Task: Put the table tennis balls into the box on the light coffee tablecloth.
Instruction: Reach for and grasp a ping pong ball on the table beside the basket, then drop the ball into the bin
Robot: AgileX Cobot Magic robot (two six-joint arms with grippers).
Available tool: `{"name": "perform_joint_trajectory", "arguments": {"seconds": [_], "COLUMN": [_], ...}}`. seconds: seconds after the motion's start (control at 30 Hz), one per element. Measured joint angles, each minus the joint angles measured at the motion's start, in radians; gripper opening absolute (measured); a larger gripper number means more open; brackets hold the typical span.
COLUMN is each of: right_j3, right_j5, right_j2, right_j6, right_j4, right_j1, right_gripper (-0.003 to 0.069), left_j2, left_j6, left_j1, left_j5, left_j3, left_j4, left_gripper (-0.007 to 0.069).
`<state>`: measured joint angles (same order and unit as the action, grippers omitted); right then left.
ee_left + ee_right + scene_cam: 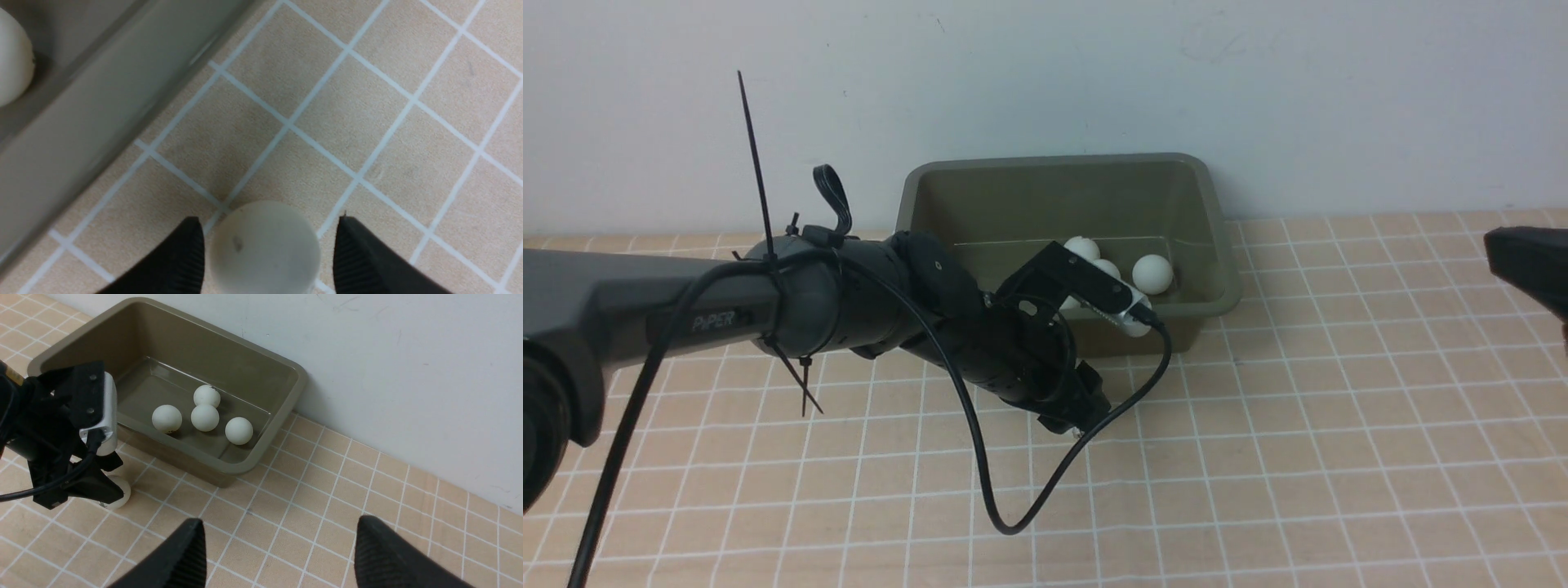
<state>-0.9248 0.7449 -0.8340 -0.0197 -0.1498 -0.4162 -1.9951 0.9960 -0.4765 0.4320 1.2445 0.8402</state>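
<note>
Left wrist: ball [264,249] between gripper fingers [175,265].

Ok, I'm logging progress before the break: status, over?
Left gripper open, straddling one ball on tablecloth beside box. Right gripper open, empty. Four balls boxed. Nothing seen in the way.

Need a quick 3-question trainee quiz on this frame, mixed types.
1. How many balls lie in the box?
2. True or false: the left gripper straddles the last ball on the cloth, jaws open.
3. The right gripper holds: A) a ball B) nothing C) the box.
Key: 1) four; 2) true; 3) B.
</note>
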Motion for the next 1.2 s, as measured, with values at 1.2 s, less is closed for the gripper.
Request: {"name": "perform_joint_trajectory", "arguments": {"seconds": [1.2], "right_j3": [0.0], "right_j5": [0.0], "right_j2": [0.0], "right_j6": [0.0], "right_j4": [0.003], "right_j1": [0.0], "right_gripper": [0.0449], "left_j2": [0.224], "left_j6": [0.218], "left_j1": [-0.005], "left_j5": [0.013], "left_j3": [0.0], "left_j4": [0.151], "left_gripper": [0.0316]}}
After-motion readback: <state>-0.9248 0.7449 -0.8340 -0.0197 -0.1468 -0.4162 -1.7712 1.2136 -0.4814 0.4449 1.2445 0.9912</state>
